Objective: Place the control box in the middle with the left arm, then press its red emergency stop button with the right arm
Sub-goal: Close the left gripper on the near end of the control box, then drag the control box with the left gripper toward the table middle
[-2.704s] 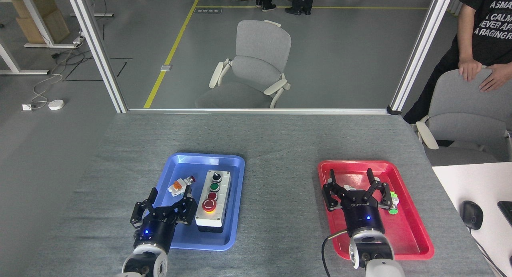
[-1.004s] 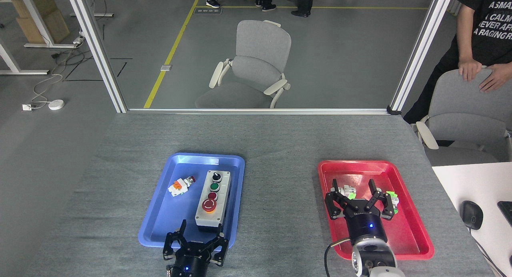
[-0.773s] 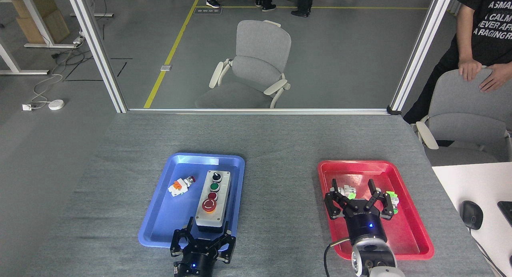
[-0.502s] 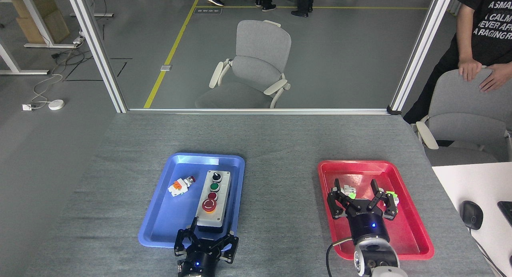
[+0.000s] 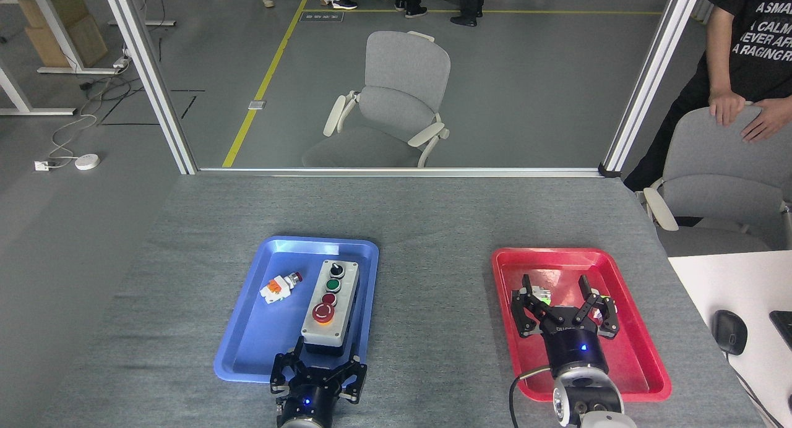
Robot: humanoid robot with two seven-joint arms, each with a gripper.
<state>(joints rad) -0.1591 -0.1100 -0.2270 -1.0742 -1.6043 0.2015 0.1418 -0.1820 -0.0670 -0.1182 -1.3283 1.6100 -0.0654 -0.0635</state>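
Grey felt tabletop (image 5: 433, 218). Control box (image 5: 330, 309) lies in blue tray (image 5: 260, 341) (left side). My left gripper (image 5: 318, 369), fingers apart, at its near end. Right gripper (image 5: 564, 307) spread over red tray (image 5: 637, 366).

On my feed I see a blue tray (image 5: 260, 341) at left holding a small white-orange switch part (image 5: 279, 286), and a red tray (image 5: 643, 366) at right with little white-green parts (image 5: 542, 295) in it — the two trays well apart. Past the table's far edge stands an empty grey chair (image 5: 396, 100); a person (image 5: 742, 51) at upper right rests both hands on another chair (image 5: 718, 168), and a black mouse (image 5: 730, 332) lies on the white desk (image 5: 736, 286) — far right.
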